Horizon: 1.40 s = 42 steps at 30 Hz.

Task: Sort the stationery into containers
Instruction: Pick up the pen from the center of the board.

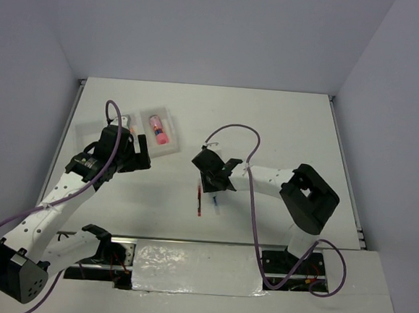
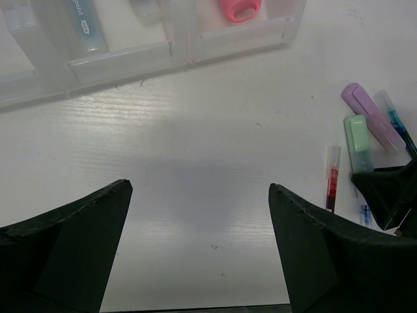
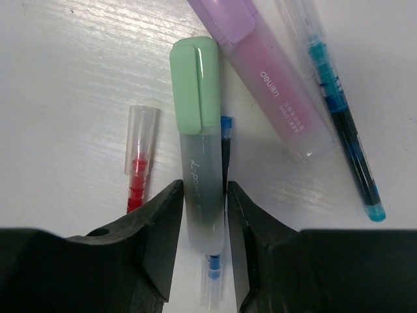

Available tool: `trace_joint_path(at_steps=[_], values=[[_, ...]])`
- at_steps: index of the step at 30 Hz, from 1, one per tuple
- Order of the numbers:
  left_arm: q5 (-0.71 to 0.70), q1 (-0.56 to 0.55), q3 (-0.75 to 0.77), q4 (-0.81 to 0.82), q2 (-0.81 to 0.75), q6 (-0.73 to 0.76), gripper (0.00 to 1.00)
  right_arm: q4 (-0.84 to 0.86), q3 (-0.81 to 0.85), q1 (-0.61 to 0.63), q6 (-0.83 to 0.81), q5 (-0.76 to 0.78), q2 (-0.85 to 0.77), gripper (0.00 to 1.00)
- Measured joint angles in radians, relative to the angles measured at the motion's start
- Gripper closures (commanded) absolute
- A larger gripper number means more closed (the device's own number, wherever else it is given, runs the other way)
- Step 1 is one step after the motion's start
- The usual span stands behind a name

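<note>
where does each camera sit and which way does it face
Top: above and behind the arms, looking down at the table; both arms show.
Left wrist: on the left arm, facing the tray; open left tool at the bottom.
Right wrist: on the right arm, facing down; right tool is open astride the green highlighter.
Shared: both wrist views show that highlighter and the red pen.

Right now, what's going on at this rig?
The right pincer is open astride the green highlighter at its clear barrel, on the table beside a lilac highlighter, a teal pen and a red pen. The left pincer hangs open and empty just short of the tray, where a pink marker already lies in one compartment.
</note>
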Motion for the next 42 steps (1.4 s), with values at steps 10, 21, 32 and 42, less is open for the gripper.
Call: trace_joint_path(at_steps=[10, 21, 32, 42], values=[[0.022, 0.000, 0.000, 0.004, 0.000, 0.001, 0.01, -0.029, 0.000, 0.014, -0.006, 0.045, -0.044, 0.42], [0.025, 0.000, 0.000, 0.004, 0.000, 0.002, 0.01, -0.035, 0.042, 0.021, -0.024, 0.031, -0.014, 0.58], [0.026, 0.000, 0.000, 0.004, 0.000, 0.002, 0.01, -0.034, 0.081, 0.025, -0.029, 0.012, 0.076, 0.61], [0.066, 0.000, -0.013, 0.032, 0.000, -0.002, 0.01, -0.027, 0.085, 0.026, -0.026, 0.014, 0.077, 0.81]])
